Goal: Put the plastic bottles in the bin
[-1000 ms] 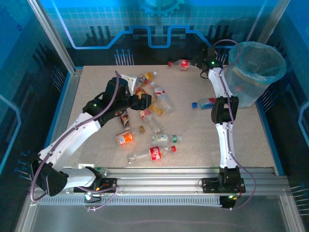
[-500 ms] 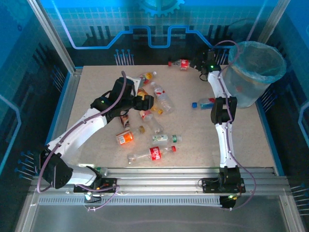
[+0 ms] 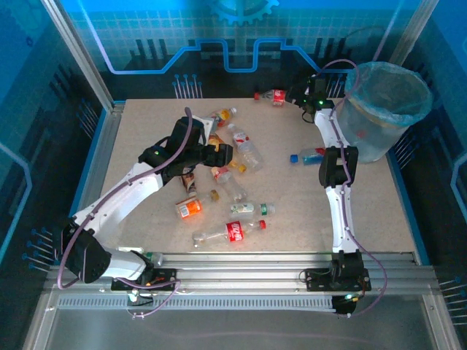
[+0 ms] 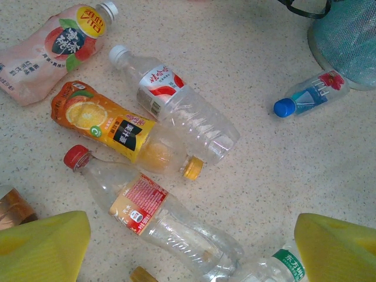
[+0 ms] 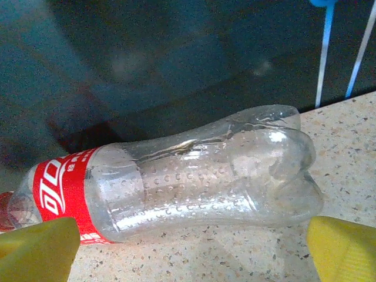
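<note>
Nearest the arm bases, a long clear bottle (image 3: pixel 233 232) lies on the table (image 3: pixel 379 219), with an orange bottle (image 3: pixel 190 208) just beyond it. Mid-table, the left gripper (image 3: pixel 219 153) hovers with its jaws spread wide over a cluster that includes a red-capped bottle (image 4: pixel 147 211) and a yellow-capped bottle (image 4: pixel 117 132). At the far edge the right gripper (image 5: pixel 188 252), jaws released, is above and beside a crumpled clear bottle (image 5: pixel 194 182). The bin (image 3: pixel 379 138) stands at the far right corner, with a blue-capped bottle (image 3: pixel 310 155) beside it.

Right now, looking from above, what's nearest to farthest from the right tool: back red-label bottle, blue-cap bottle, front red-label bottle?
1. Clear red-labelled plastic bottle, back edge, beside the right tool.
2. Small clear blue-capped bottle, beside the round grey-blue bin.
3. Long clear red-labelled bottle, front edge.
</note>
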Motion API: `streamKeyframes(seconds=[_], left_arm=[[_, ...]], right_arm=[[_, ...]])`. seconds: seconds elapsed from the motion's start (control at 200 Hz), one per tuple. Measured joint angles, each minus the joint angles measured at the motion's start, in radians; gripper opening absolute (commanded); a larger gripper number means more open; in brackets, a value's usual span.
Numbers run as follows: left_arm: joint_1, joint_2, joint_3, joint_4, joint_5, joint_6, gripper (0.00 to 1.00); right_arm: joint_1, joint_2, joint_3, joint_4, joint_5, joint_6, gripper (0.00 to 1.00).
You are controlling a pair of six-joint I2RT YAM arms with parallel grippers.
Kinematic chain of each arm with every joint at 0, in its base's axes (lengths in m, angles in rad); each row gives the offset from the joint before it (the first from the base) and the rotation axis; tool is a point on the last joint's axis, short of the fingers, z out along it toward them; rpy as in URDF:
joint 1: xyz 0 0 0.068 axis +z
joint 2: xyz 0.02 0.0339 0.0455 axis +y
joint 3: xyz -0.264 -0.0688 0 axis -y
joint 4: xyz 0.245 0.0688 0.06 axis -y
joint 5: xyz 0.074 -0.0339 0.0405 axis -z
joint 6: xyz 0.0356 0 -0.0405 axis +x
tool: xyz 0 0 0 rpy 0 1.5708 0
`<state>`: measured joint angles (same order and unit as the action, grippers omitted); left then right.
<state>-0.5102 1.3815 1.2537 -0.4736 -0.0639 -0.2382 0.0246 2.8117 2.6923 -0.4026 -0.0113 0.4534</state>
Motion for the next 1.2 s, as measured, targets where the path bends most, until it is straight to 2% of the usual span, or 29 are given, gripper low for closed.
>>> streamKeyframes(seconds=[0.23,0.31,0.37,0.72,0.925,1.201], left_arm=[[0.0,0.013,0.0,0.001,0.0,0.0,0.91],[0.0,0.013,0.0,0.002,0.0,-0.001,0.91],[0.0,0.013,0.0,0.004,0.0,-0.008,0.91],[0.0,0.013,0.0,0.008,0.0,-0.026,0.91],[0.0,0.028,0.008,0.007,0.004,-0.026,0.9],[0.001,0.045,0.013,0.006,0.016,-0.052,0.89]], right_arm=[[0.003,-0.029,-0.1,0.047,-0.134,-0.125,0.92],[0.005,-0.037,-0.127,0.049,-0.143,-0.134,0.95],[0.007,-0.038,-0.128,0.048,-0.121,-0.131,1.0],[0.005,-0.039,-0.086,0.011,0.088,-0.053,1.0],[-0.008,-0.024,-0.029,0.032,0.117,-0.011,1.0],[-0.02,0.043,0.04,0.124,0.092,0.032,1.0]])
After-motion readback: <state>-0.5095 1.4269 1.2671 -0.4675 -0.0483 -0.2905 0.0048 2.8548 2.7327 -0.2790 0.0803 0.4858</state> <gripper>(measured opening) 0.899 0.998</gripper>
